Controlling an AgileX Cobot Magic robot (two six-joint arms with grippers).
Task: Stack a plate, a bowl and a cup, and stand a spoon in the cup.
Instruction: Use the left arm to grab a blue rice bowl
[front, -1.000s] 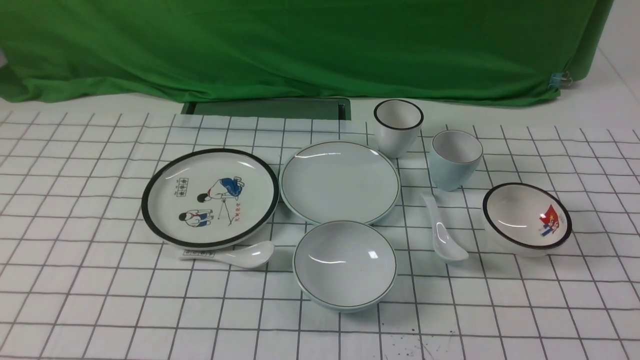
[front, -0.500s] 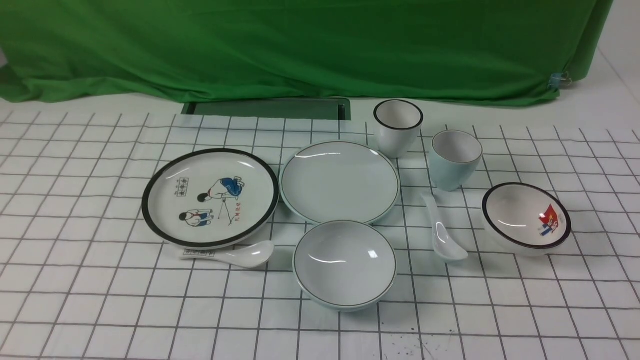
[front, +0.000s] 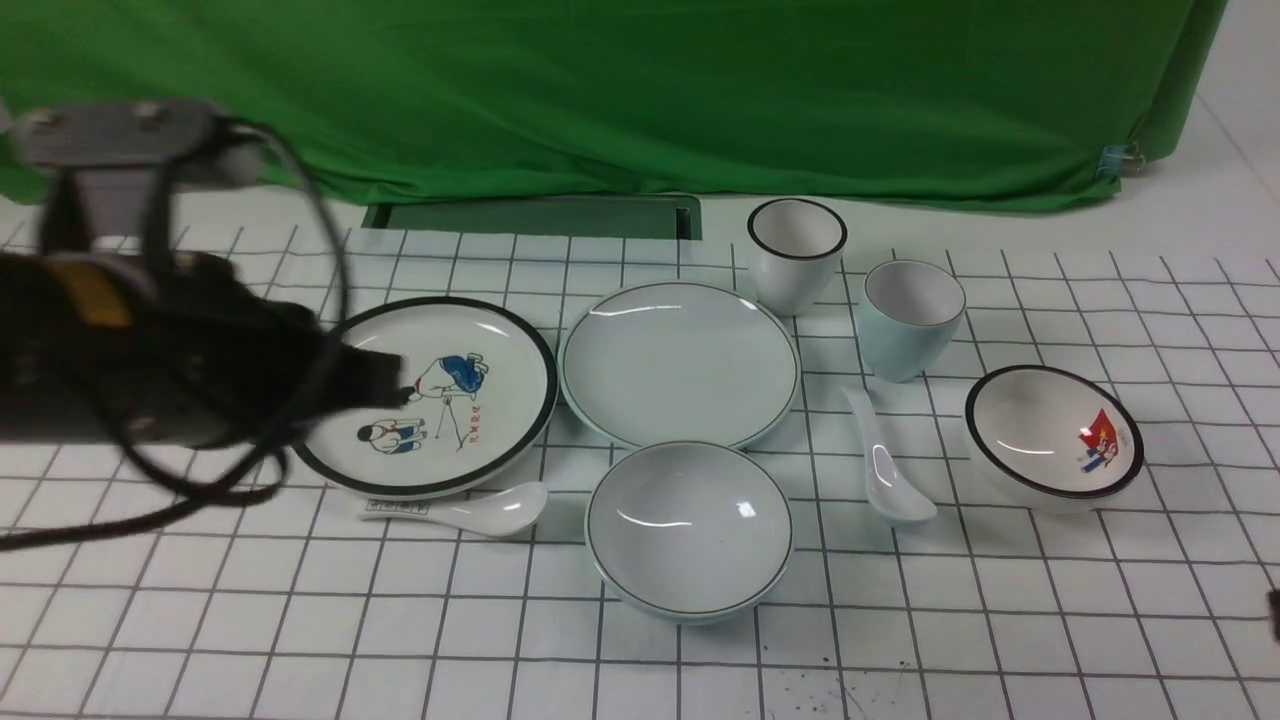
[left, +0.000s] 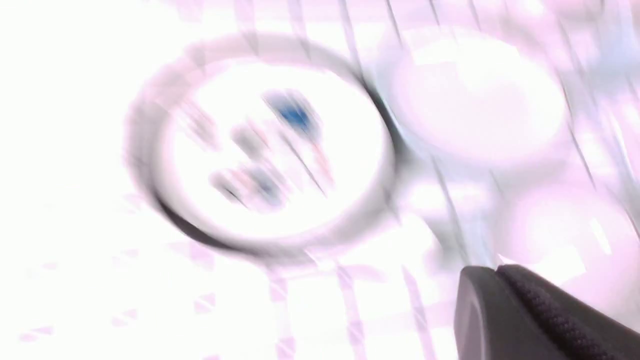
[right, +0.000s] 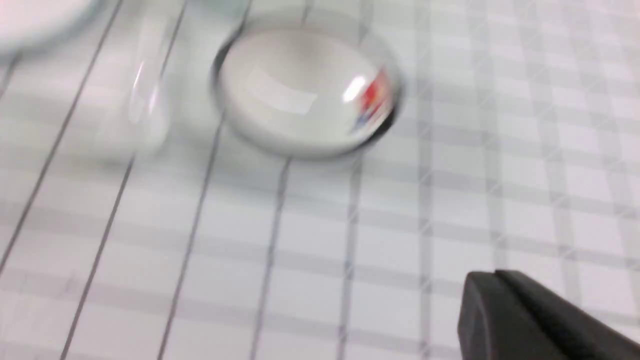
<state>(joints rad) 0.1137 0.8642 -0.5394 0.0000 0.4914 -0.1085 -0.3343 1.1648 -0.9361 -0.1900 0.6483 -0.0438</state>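
The plain pale blue-green plate (front: 680, 365) lies at the table's middle. The plain bowl (front: 690, 525) sits just in front of it. The pale blue cup (front: 910, 315) stands to the plate's right, and the plain white spoon (front: 885, 475) lies in front of the cup. My left gripper (front: 400, 385) hovers over the cartoon plate's left part, fingers pressed together and empty; its shut tips show in the blurred left wrist view (left: 497, 271). My right gripper (right: 496, 275) is shut and empty above bare cloth near the flag bowl; only a dark sliver shows at the front view's right edge.
A black-rimmed cartoon plate (front: 420, 395) lies left of the plain plate, with a printed-handle spoon (front: 470, 510) in front of it. A black-rimmed white cup (front: 797, 250) stands at the back. A flag bowl (front: 1052, 435) sits at the right. A green curtain (front: 600, 90) hangs behind.
My left arm has come into the front view from the left and reaches over the cartoon plate's left edge. A dark sliver has appeared at the right edge. The dishes have not moved.
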